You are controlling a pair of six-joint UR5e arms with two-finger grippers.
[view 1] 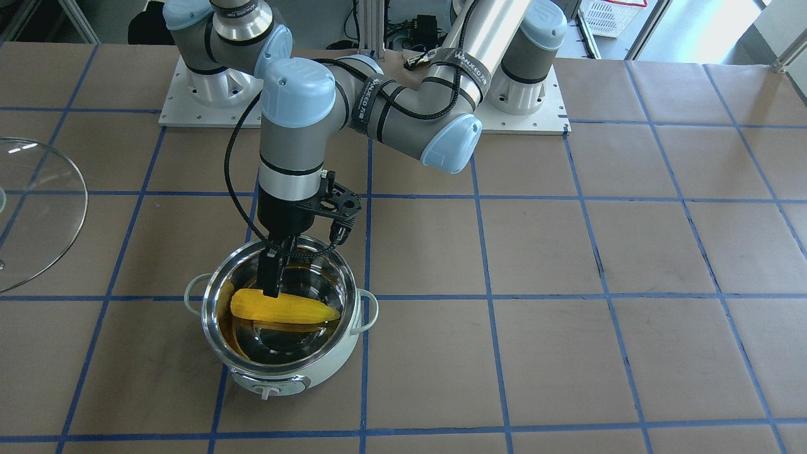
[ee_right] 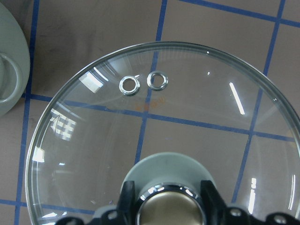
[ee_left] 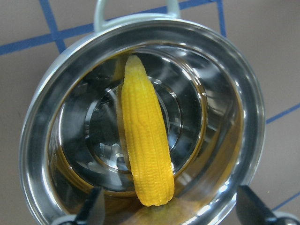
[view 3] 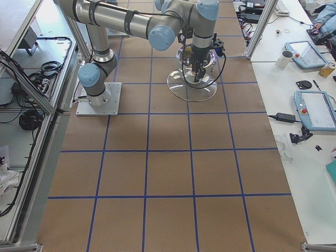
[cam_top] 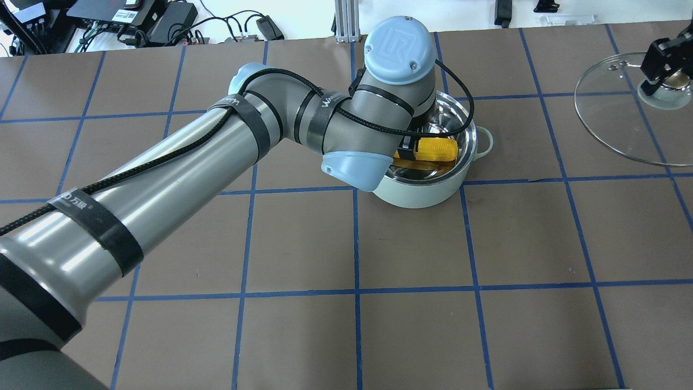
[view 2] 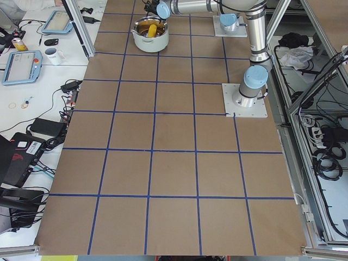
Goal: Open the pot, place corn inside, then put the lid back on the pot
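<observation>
Noting the corn (ee_left: 145, 140) lying flat in the bottom of the pot's (view 1: 296, 372) steel bowl, tip aiming at one loop handle (ee_left: 101, 9). You are seeing the left gripper (ee_left: 172, 208) hanging inside the rim over the corn's blunt end. Its fingers (ee_left: 92, 209) are standing wide, one to each side of the cob, neither touching it. The pot is sitting open on the table (view 1: 567, 252), out from the robot's edge toward your edge, in front of the right arm's base. The lid (ee_right: 187, 108) is hanging further toward the table's right end, near the pot but apart from it. The right gripper (ee_right: 169, 206) is gripping the lid's knob (ee_right: 168, 168), fingers pinching narrow on either side of its metal cap. The lid is not resting on the table but hanging well above it.
</observation>
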